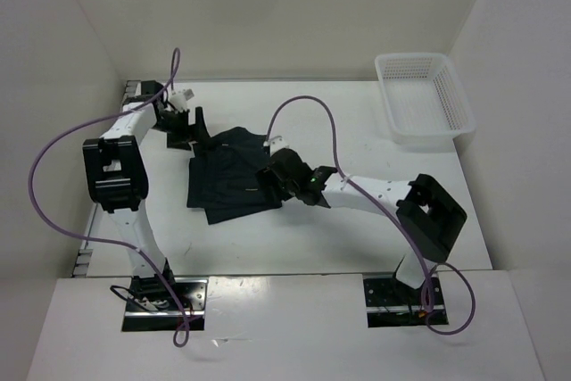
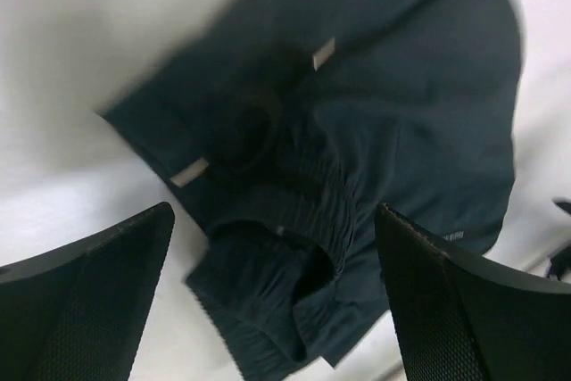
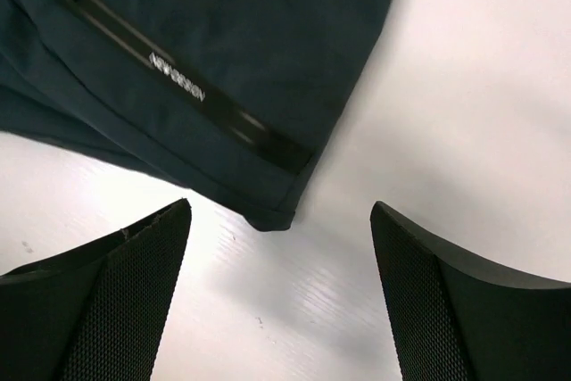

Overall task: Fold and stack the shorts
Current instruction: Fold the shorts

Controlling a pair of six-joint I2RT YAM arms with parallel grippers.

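Reporting both arms at the cloth: the left end effector (image 1: 191, 128) is wide open with nothing between its fingers (image 2: 98, 292). In the left wrist view the shorts (image 2: 401, 131) lie below it, with the gathered waistband (image 2: 312, 211) bunched up in the gap and a pale tag (image 2: 324, 53) on the cloth. Same for the right end effector (image 1: 273, 176): spread wide, holding nothing. Its wrist view has a hem corner of the shorts, with a dark zip strip (image 3: 223, 113) and small lettering, just ahead of the gap, and bare table (image 3: 464, 86) to the right. From the top camera, the shorts lie rumpled on the table, left of centre. One arm is at their far left corner, the other at their right edge. A white mesh basket (image 1: 426, 136) sits at the far right corner, well apart from the shorts.
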